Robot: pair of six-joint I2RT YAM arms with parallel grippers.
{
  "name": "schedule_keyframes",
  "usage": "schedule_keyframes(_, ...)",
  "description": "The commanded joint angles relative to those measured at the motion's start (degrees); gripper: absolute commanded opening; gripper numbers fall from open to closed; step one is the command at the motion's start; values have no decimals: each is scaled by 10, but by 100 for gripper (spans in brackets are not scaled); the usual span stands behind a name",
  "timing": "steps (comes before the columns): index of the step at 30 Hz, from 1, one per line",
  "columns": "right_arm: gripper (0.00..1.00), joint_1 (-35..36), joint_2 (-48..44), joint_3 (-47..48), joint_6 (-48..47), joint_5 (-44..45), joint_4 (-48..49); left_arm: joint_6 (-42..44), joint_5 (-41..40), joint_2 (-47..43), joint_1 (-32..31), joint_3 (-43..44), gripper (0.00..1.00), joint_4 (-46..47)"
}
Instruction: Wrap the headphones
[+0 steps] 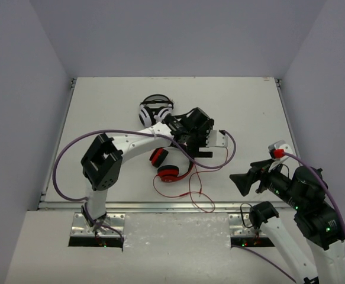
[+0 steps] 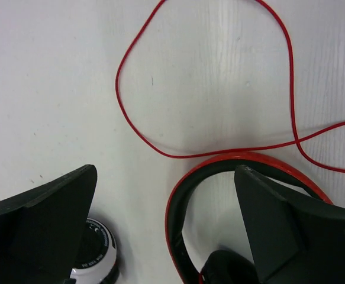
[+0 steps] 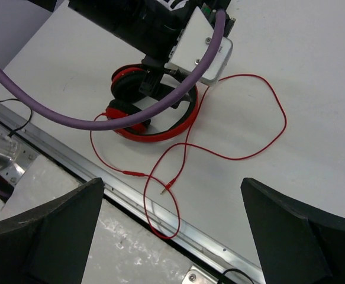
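White tabletop [image 1: 101, 112] with a metal rail [image 1: 160, 207] along its near edge, enclosed by plain pale walls [image 1: 178, 35]. The headphones [image 1: 168, 173] lie mid-tabletop: red cups, black cushions, black-lined band, thin red cable [image 1: 203, 192] looping loose toward the rail. Left pincer [image 2: 165, 177] spread above the band; right pincer [image 3: 172, 183] spread, well apart, holding nothing.

Everything here is pointing to a robotics lab cell. A plain white matte worktop [image 1: 113, 100] is sitting boxed in by bare, pale lilac-grey panel walls [image 1: 178, 35]. Two white-and-black jointed robot arms [image 1: 134, 141] are standing on silver metal base plates [image 1: 114, 222] bolted at its near edge (small green lights [image 1: 326, 225] are glowing on the right one), and thick purple sheathed cables [image 1: 58, 163] are looping along them.
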Motion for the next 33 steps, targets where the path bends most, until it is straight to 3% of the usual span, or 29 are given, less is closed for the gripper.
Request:
schedule_keyframes(1,99,3,3,3,-6,-16,24,62,72,27,12,23,100,-34)
schedule_keyframes(5,99,2,-3,1,-8,-14,25,63,120,66,35,85,100,-93)
schedule_keyframes(8,99,3,-5,-3,-8,-9,26,62,106,94,50,114,98,-144)
schedule_keyframes(13,99,4,-5,-3,-7,-31,36,69,42,74,60,63,98,-89)
schedule_keyframes(23,99,9,-11,-2,-12,-20,42,69,58,96,37,22,97,-4)
schedule_keyframes(31,99,23,-16,-10,-14,6,46,22,10,127,35,43,84,16)
schedule_keyframes(33,99,25,-14,-12,-14,12,46,15,3,129,35,55,75,19)
